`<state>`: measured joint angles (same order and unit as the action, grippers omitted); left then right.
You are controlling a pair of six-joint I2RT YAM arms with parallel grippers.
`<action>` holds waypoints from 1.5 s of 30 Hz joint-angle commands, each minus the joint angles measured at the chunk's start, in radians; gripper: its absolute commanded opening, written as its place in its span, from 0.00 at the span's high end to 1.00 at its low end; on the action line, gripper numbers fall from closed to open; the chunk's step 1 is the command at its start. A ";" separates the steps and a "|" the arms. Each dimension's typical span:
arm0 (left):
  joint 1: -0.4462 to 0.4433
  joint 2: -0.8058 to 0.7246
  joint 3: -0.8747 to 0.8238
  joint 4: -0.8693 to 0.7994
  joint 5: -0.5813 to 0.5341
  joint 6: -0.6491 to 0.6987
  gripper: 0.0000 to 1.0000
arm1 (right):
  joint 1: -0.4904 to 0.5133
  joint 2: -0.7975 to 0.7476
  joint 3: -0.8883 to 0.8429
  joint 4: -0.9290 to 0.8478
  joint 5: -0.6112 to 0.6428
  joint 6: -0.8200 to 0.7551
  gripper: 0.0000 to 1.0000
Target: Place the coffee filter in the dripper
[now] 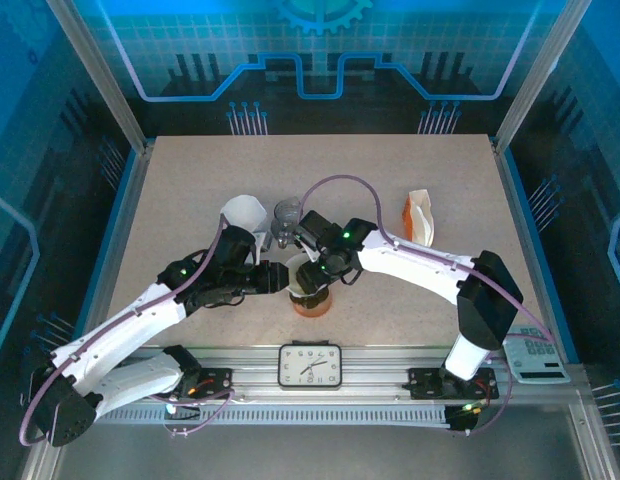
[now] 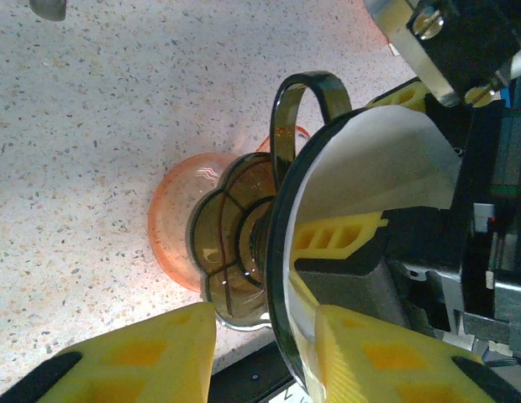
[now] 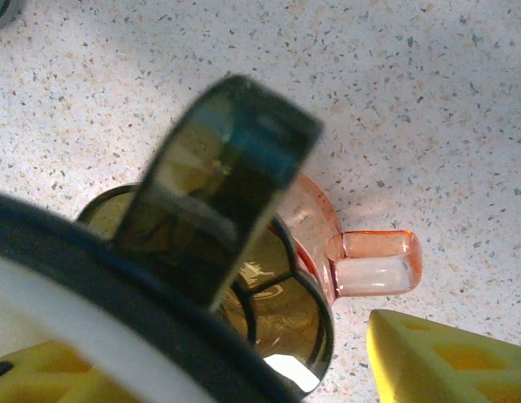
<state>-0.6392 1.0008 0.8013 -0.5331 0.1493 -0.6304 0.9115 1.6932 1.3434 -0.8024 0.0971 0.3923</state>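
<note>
A smoky dark dripper [image 2: 235, 218] with a loop handle [image 3: 227, 168] stands on an orange glass cup [image 2: 172, 218] near the table's front middle [image 1: 312, 305]. A white paper filter [image 2: 370, 159] lies inside the dripper cone. My left gripper [image 2: 265, 336] is open and straddles the dripper's rim: one yellow finger rests inside against the filter, the other stands clear outside. My right gripper [image 3: 218, 361] is open too, with one finger [image 2: 336, 235] down inside the filter and the other finger [image 3: 445, 361] outside, by the cup's handle [image 3: 378, 264].
A white cone [image 1: 245, 215] and a clear glass item [image 1: 286, 212] stand just behind the dripper. An orange and white packet [image 1: 420, 215] lies at the right. A clock [image 1: 310, 365] sits on the front rail, a calculator [image 1: 535, 355] at the far right.
</note>
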 commanded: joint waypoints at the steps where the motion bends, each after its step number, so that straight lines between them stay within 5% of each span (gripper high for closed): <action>1: 0.007 -0.006 -0.005 0.014 0.028 -0.024 0.62 | 0.017 0.022 -0.028 0.014 0.013 -0.002 0.35; 7: 0.033 -0.071 0.000 0.055 0.049 -0.056 0.46 | 0.017 0.017 -0.033 0.018 0.017 0.003 0.35; 14: 0.041 -0.022 0.008 0.049 0.104 -0.033 0.46 | 0.018 0.020 -0.028 0.014 0.019 0.004 0.35; 26: 0.042 -0.001 -0.008 0.010 0.159 -0.022 0.67 | 0.018 0.028 -0.022 0.009 0.019 0.002 0.35; 33: 0.042 0.002 -0.018 -0.014 0.172 -0.018 0.88 | 0.018 0.033 -0.017 0.008 0.017 0.004 0.35; 41: 0.042 -0.004 -0.012 -0.019 0.168 -0.024 0.61 | 0.018 0.033 -0.012 0.002 0.022 0.006 0.35; 45: 0.042 -0.002 -0.012 -0.025 0.175 -0.020 0.62 | 0.018 0.034 -0.010 0.000 0.022 0.007 0.36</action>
<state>-0.5976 1.0023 0.7933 -0.5331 0.2935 -0.6552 0.9173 1.6932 1.3407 -0.7994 0.0975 0.3931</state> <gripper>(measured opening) 0.393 0.645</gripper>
